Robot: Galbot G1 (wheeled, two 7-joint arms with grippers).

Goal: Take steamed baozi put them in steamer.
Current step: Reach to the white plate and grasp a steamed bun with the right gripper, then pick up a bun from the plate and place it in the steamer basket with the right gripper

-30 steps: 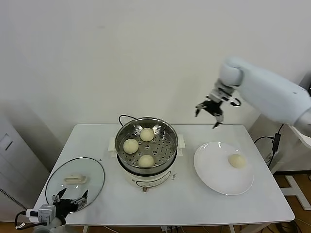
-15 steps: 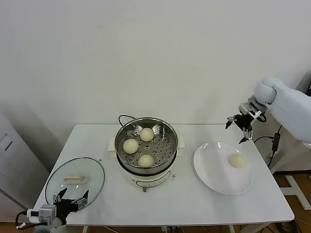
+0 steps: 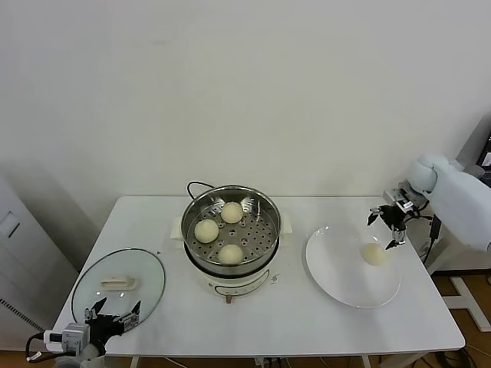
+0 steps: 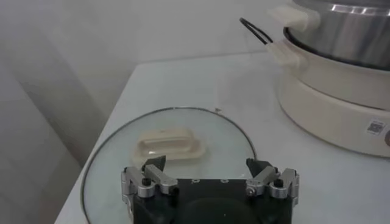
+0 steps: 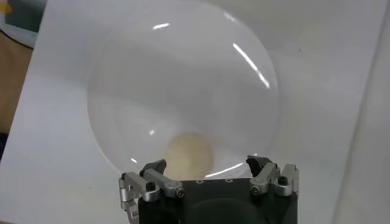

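Three cream-white baozi (image 3: 206,230) (image 3: 232,212) (image 3: 231,254) lie in the shiny steel steamer (image 3: 265,239) at the table's middle. One more baozi (image 3: 374,254) (image 5: 189,154) rests on the white plate (image 3: 337,272) (image 5: 134,85) at the right. My right gripper (image 3: 390,226) (image 5: 208,165) hangs open just above and behind that baozi, apart from it, with nothing between its fingers. My left gripper (image 3: 113,311) (image 4: 208,165) stays open and empty at the table's front left corner, over the near rim of the glass lid (image 3: 119,286) (image 4: 170,146).
The steamer sits on a white cooker base (image 3: 230,285) (image 4: 332,100) with a black cord (image 3: 192,186) (image 4: 255,30) behind it. The lid has a white handle (image 3: 117,283) (image 4: 166,144). The table's right edge runs close to the plate.
My right arm has swung from behind the steamer's right side over to the right and down, ending just above the baozi on the plate. The left gripper has stayed put.
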